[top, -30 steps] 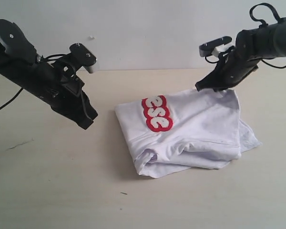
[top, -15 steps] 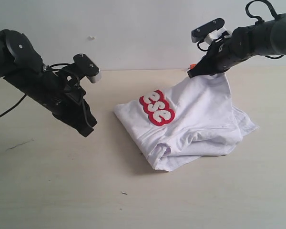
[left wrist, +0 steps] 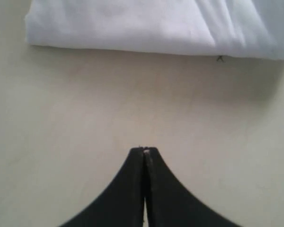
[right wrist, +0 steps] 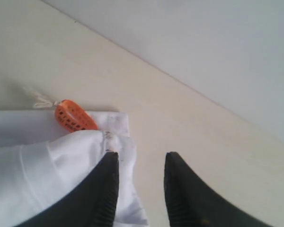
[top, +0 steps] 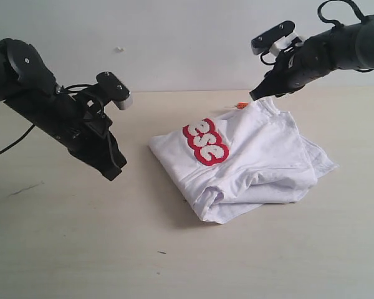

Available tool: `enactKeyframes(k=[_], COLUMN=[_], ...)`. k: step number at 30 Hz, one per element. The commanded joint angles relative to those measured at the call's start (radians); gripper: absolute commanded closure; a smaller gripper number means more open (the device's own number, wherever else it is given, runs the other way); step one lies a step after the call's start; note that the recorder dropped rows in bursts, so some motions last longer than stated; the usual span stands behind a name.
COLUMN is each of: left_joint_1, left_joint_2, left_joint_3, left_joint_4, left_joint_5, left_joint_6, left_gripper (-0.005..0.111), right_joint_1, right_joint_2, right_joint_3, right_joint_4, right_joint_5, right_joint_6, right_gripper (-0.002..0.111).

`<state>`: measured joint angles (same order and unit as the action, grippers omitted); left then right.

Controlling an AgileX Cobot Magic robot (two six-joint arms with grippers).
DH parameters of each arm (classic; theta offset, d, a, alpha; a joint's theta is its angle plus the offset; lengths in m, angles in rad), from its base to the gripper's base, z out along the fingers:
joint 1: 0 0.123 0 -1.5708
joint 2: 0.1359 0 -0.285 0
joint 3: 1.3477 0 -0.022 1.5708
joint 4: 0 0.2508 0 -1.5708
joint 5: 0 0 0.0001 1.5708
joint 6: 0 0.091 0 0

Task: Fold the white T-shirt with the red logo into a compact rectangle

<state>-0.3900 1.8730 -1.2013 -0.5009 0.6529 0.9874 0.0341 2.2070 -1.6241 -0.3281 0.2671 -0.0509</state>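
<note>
On a pale tabletop (top: 62, 249) before a blank wall, the white T-shirt (top: 262, 156) lies half-folded right of centre, red logo (top: 206, 142) up. The right gripper (top: 257, 94), jaws apart, hangs at its far collar corner, the farther arm. The left gripper (top: 114, 169), pinched together, waits apart.

A pale beige tabletop (top: 50, 249) meets a plain grey-white wall (top: 174, 37) behind, evenly lit.

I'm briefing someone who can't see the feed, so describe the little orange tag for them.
Find the white T-shirt heaped on the pale table. Go to its far edge, beside the right gripper, whose jaws stand apart. The orange tag lies there: a small netted oval, the only orange thing, unlike the big-lettered red logo.
</note>
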Motion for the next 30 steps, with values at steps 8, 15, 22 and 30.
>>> enactKeyframes(k=[8,15,22,30], left_joint_1=[0.001,0.001,0.001,0.002], left_joint_2=[-0.007,-0.033,-0.126,-0.147], left_joint_3=[0.003,0.003,0.003,0.003], left_joint_4=[-0.001,-0.005,-0.008,0.0], left_joint_5=[0.009,0.037,0.001,-0.015], left_joint_6=[0.0,-0.001,-0.03,-0.042], left_gripper=[0.107,0.107,0.107,0.107], right_joint_1=[0.013,0.013,0.013,0.055], right_joint_2=[-0.017,0.096,0.073,-0.05], right_joint_3=[0.001,0.001,0.001,0.057], right_joint_4=[-0.091,0.021,0.273,0.698], right_joint_5=[0.173,0.364,0.454,0.719], right_joint_6=[0.206,0.097,-0.065,-0.363], right_gripper=[0.103,0.108,0.108,0.108])
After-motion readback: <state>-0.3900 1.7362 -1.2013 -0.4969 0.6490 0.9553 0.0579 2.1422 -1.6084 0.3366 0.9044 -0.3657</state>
